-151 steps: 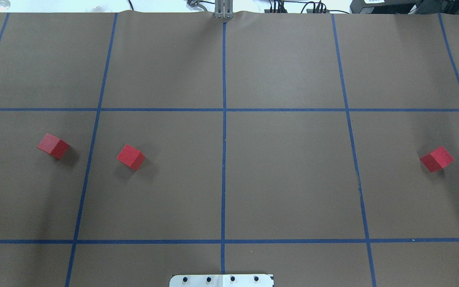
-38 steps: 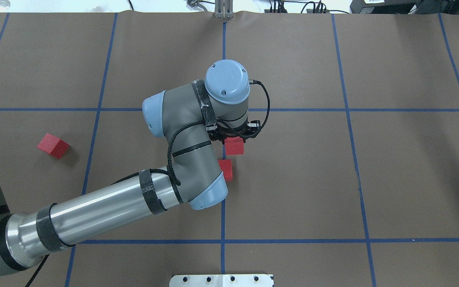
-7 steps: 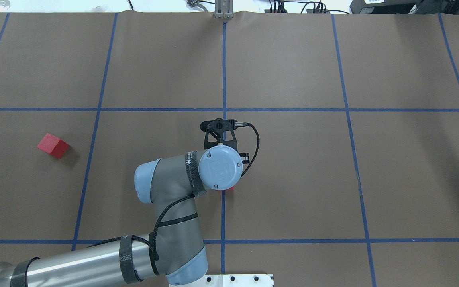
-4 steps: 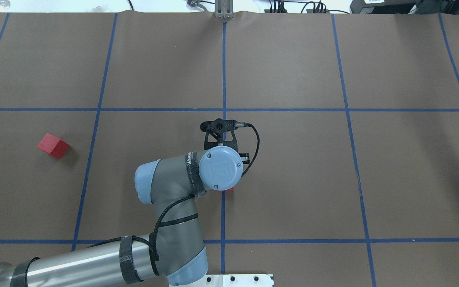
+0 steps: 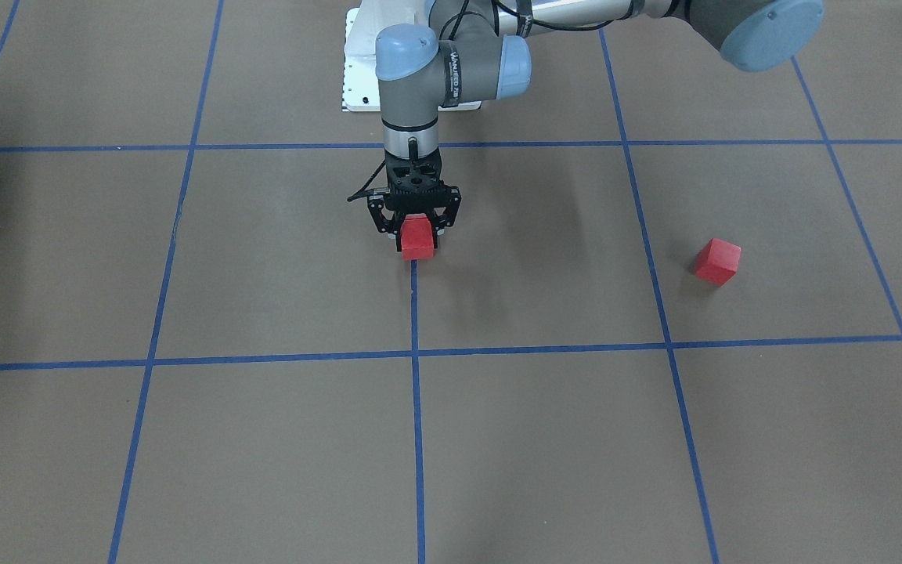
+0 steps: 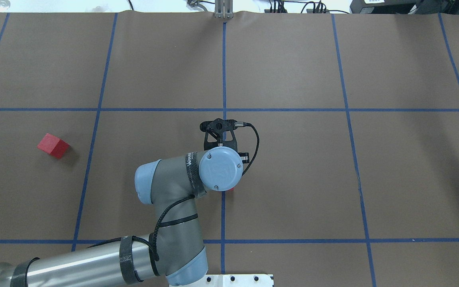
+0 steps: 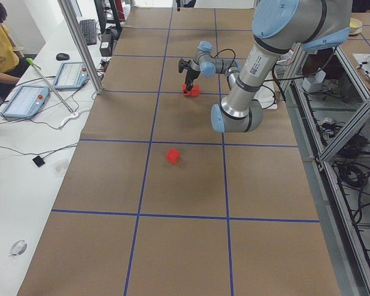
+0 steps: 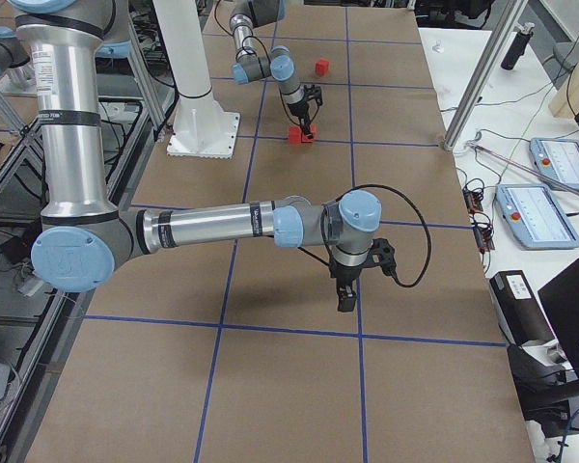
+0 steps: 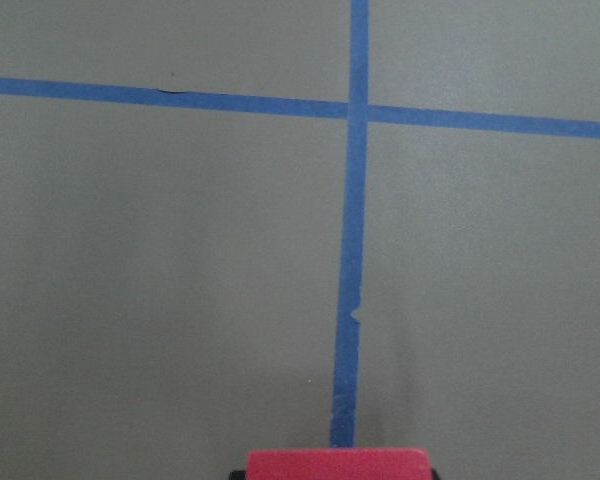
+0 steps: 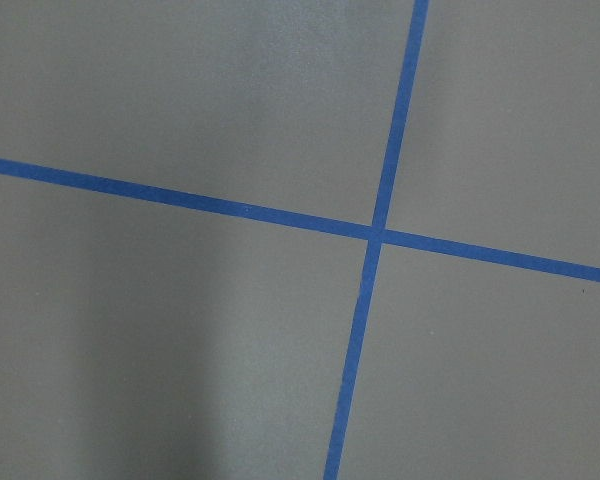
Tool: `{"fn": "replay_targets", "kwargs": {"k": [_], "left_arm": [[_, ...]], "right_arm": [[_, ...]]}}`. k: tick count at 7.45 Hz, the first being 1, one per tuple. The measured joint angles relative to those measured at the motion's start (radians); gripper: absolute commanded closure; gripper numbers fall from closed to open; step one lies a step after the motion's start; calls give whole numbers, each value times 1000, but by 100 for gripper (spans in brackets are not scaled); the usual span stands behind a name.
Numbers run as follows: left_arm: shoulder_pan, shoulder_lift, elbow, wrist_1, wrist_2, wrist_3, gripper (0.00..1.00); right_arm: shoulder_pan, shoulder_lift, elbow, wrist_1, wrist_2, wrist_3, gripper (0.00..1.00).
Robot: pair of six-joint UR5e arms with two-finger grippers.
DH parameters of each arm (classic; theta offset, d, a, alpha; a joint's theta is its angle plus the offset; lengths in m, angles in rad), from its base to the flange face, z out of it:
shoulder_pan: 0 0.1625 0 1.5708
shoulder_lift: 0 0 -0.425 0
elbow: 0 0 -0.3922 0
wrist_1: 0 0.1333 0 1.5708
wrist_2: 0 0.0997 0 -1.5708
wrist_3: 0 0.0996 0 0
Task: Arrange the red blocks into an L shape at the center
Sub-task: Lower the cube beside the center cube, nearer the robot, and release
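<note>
My left gripper (image 5: 417,233) hangs at a slant at the table's centre, shut on a red block (image 5: 418,241) that sits on the blue centre line. The block's top edge shows in the left wrist view (image 9: 335,465). In the overhead view the wrist hides it except for a red sliver (image 6: 230,188). In the exterior right view the red patch (image 8: 300,135) looks two cubes wide, so a second block seems to lie against the first. The third red block (image 5: 717,261) lies alone on the robot's left (image 6: 53,146). My right gripper (image 8: 345,301) hovers over bare paper; I cannot tell its state.
Brown paper with a blue tape grid (image 6: 224,79) covers the table. The white base plate (image 6: 221,280) sits at the robot's edge. An operator (image 7: 0,43) and tablets (image 7: 24,102) are at a side bench beyond the table's far edge.
Two blocks have come to the centre since the earliest frame. Since 5 s ago the left wrist has drawn back toward the robot. Nothing has visibly moved in the last second.
</note>
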Motion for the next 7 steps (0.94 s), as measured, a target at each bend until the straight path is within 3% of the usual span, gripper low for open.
{"fn": "replay_targets", "kwargs": {"k": [6,7], "left_arm": [[1,1,0,0,0,3,27],[0,0,0,0,0,3,10]], "right_arm": [[0,0,0,0,-1,0,1],[0,0,0,0,-1,0,1]]}}
